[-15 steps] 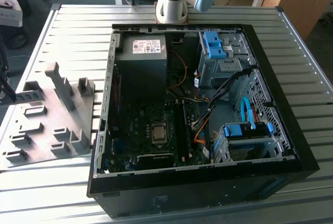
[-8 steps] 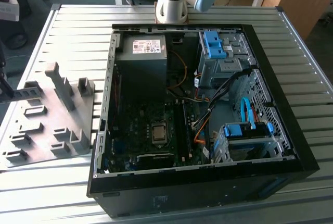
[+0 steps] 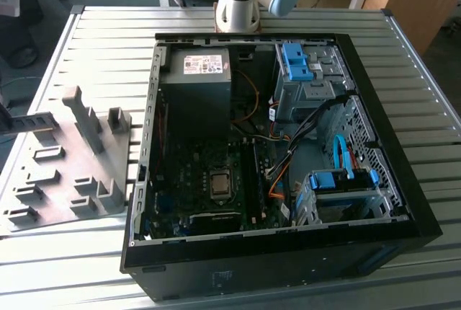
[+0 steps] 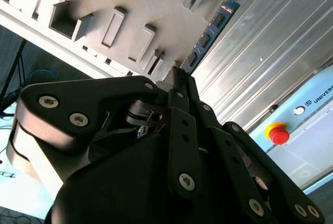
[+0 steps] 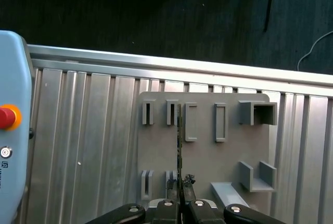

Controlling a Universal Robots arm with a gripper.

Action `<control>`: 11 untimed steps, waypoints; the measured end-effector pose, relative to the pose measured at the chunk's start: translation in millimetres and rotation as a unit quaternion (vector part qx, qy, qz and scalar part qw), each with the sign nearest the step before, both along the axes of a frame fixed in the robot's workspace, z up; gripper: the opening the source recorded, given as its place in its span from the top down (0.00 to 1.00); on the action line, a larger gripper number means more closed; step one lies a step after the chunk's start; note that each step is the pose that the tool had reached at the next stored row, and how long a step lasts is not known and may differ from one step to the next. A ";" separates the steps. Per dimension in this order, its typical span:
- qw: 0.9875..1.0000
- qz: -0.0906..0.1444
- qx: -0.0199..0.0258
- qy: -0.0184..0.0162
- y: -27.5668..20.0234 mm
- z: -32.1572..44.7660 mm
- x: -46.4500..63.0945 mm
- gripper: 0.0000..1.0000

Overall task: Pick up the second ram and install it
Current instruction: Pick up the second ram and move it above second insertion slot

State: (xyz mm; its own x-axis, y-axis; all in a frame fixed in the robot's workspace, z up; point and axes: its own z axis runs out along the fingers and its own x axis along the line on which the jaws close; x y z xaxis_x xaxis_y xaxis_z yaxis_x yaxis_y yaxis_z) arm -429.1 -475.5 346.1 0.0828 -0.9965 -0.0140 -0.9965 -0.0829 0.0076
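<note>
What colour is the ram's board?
The ram is dark blue-green with black chips; clearest in the second wrist view.

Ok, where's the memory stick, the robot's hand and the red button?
memory stick (image 4: pixel 206 37), second wrist view, middle of its flat side.
hand (image 5: pixel 179 180), first wrist view, midway between its fingertips.
red button (image 4: pixel 278 134), second wrist view, on its red cap.

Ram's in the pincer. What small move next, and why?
Probably start traversing toward the open computer case: the pincer is shut on the second ram over the grey fixture, and the case lies to the exterior view's right of that fixture.
</note>
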 end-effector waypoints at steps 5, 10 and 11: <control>1.000 0.000 0.000 0.000 0.0 7.9 0.0 0.86; 1.000 0.000 0.000 0.000 0.0 14.4 0.0 0.86; 1.000 0.000 0.000 0.000 0.0 15.9 0.0 0.86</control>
State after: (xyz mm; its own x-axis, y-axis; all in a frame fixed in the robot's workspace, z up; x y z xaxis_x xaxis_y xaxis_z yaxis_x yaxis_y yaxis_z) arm -429.1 -475.5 362.0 0.0827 -0.9965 -0.0140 -0.9965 -0.0828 0.0076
